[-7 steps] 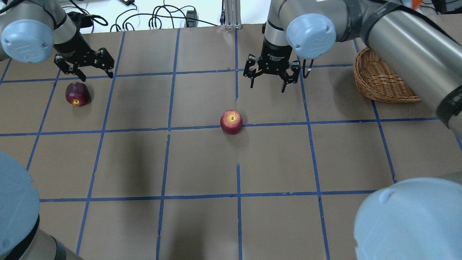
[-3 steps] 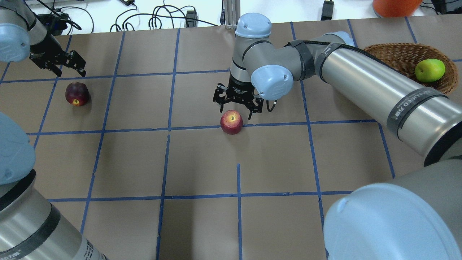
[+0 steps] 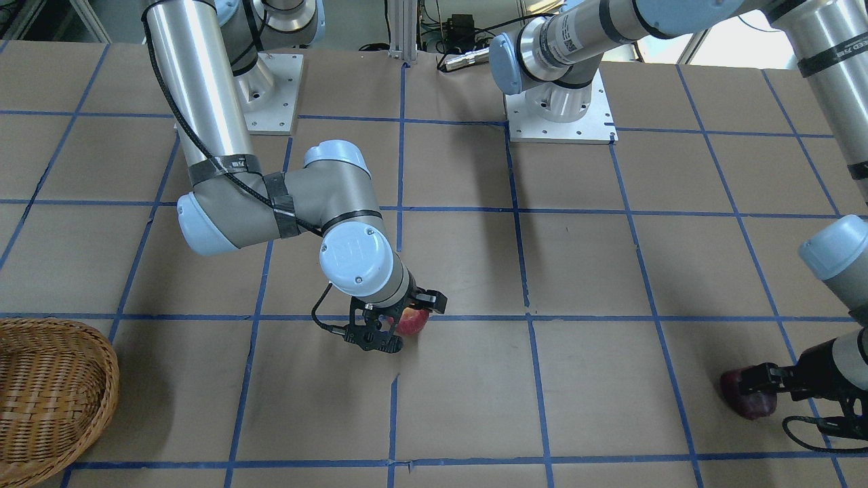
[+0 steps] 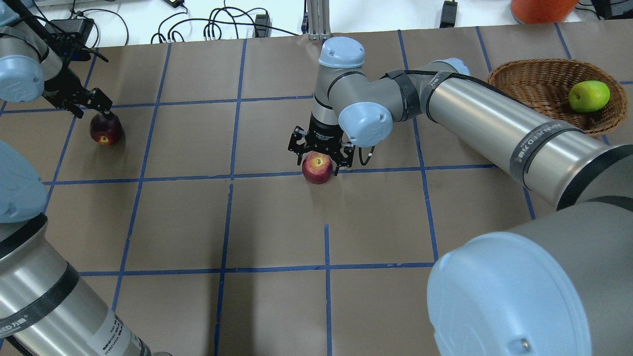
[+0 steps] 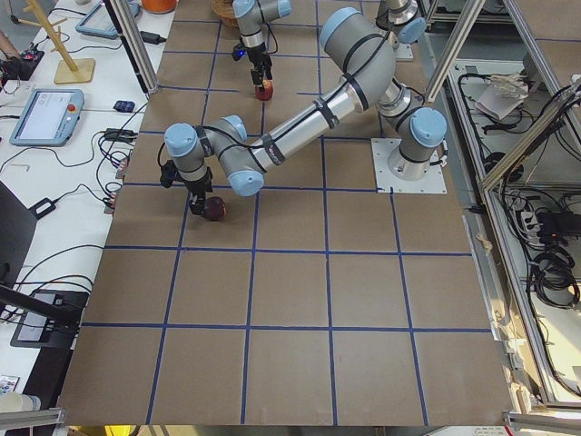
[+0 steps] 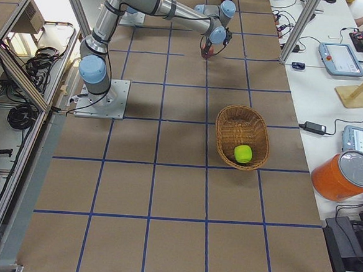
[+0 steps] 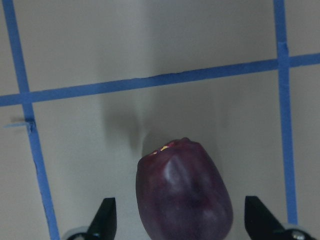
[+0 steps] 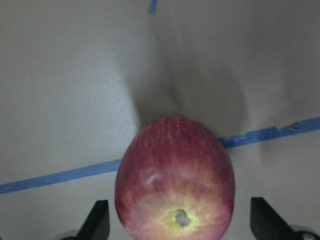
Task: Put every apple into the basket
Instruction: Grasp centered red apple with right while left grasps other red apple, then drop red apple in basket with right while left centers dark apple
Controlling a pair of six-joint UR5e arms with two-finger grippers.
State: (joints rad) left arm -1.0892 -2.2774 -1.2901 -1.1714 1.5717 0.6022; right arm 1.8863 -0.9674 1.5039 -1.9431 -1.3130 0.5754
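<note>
At table ctr, R gripper: fingers apart, one each side of red apple; wrist view shows a gap both sides, no contact.
At 9 o'clock of ctr, L gripper: fingers apart, straddling maroon apple, stem end tipped sideways; gaps both sides.
Basket: at 2 o'clock of red apple, well apart; green apple already inside, at its 3 o'clock side.
Step in hand (judged): grasp approach, both arms; 2 of 3 apples to go.
Doing it well: drop till pads sit at widest girth, keep apple centred, close gently since round smooth skin may roll or squirt out; lift straight up.
Release advice: low over bare wicker, clear of green apple.
Writing: forearm band on R arm reads approx "MANUEED" plus characters, not sure; gripper print too small to read.
</note>
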